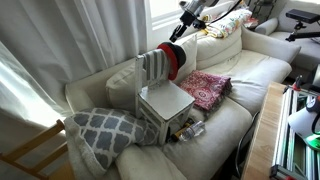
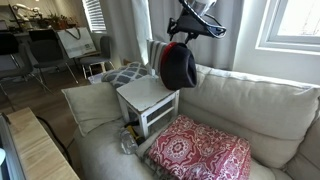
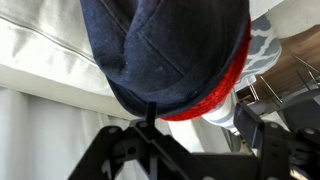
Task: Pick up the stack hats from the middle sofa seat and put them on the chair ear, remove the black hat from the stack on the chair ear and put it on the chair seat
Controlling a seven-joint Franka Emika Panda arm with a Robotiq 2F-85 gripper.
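In an exterior view, a small pale grey-white chair with a vertically slatted backrest [image 1: 150, 68] stands on the soft cushions of a cream-beige fabric sofa [image 1: 250, 70]. The stack hats [image 1: 172, 60], a round red hat nested with a round black one, hang tilted on the chair ear, at the top corner of that backrest; the post itself is covered by them. The dark end effector [image 1: 183, 32] reaches down from above to their upper edge. Below, the flat square chair seat [image 1: 165, 100] is smooth and hard-looking. A flat pink-red patterned cloth [image 1: 205, 88] lies just beside the chair, and a plump grey-white lattice-patterned pillow [image 1: 105, 130] sits on the chair's other side.

In an exterior view from the front of the sofa, the black hat [image 2: 180, 66] faces the camera, its domed crown matte and plain, with the red hat [image 2: 163, 58] showing only as a thin rim behind it. The end effector sits directly above, touching the top of the stack. The chair seat shows as a bare pale panel.

In the wrist view, the black hat fills the upper picture as dark blue-black woven cloth with stitched seams, and the red hat's coarser, knit-like edge curves beneath it. The end effector's dark fingers [image 3: 150, 122] are spread wide apart near the black hat's rim, closing on it.
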